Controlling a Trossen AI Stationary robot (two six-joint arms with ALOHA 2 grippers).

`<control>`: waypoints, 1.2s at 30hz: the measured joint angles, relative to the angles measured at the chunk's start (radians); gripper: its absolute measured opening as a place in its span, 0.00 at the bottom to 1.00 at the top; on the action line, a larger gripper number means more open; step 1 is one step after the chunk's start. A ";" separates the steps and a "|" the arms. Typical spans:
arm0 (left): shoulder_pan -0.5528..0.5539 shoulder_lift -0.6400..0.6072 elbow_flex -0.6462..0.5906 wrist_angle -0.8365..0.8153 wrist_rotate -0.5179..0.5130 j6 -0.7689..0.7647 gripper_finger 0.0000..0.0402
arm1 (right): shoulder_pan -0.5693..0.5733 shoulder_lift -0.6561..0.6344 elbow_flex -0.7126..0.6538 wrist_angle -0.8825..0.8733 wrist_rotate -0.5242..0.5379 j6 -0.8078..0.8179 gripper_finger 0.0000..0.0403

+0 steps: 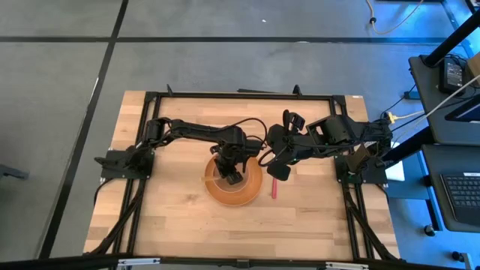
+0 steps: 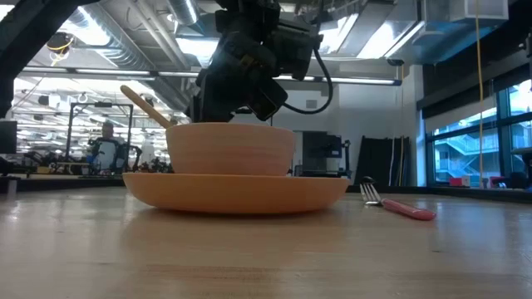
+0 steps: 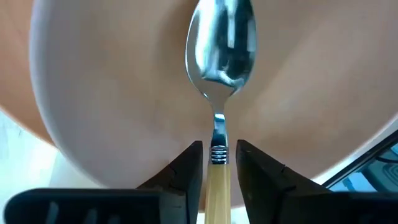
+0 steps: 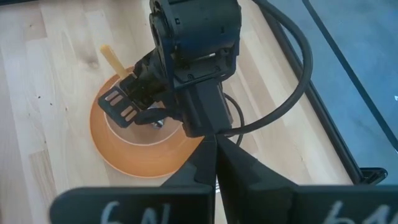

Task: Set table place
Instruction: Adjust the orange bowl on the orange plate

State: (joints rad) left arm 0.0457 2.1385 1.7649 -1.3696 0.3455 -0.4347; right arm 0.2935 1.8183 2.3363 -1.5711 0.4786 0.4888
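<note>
At the centre of the high view the orange plate [image 1: 253, 193] sits on the table [image 1: 315, 217] with the pale bowl [image 1: 222, 178] resting on it, and the left gripper [image 1: 229, 169] hangs directly over the bowl. In the left wrist view the spoon [image 3: 222, 50] lies with its metal head down inside the bowl, and the two dark fingers [image 3: 186, 168] stand either side of the wooden handle, just beside it with thin slivers of gap showing, so the jaws look slightly apart around the handle, not clamped on it. The low view shows the handle leaning out over the bowl's rim at the upper left of the bowl. The red-handled fork [image 1: 274, 187] lies flat on the table just right of the plate. The right gripper [image 1: 280, 169] hovers near the fork's upper end, its fingers together. The spoon looks light and stiff; its polished head would likely slip, so the wooden handle is the better grip. The fork lies low against the wood and would probably need a pinch across its handle.
</note>
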 joint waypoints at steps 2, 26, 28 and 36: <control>0.001 -0.007 0.000 0.001 -0.001 0.000 0.23 | 0.000 0.000 0.000 0.000 0.000 -0.004 0.03; 0.015 -0.008 0.399 -0.179 -0.182 0.089 0.11 | 0.000 0.000 0.000 0.000 0.000 -0.022 0.03; 0.015 -0.010 0.414 -0.208 -0.248 0.109 0.06 | 0.004 0.000 0.000 0.000 0.000 -0.017 0.03; 0.039 -0.031 0.356 -0.203 -0.251 0.107 0.00 | 0.021 0.000 0.000 0.000 0.000 0.031 0.03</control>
State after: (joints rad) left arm 0.0848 2.1080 2.1211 -1.5722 0.0946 -0.3273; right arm 0.3143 1.8187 2.3360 -1.5711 0.4788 0.5198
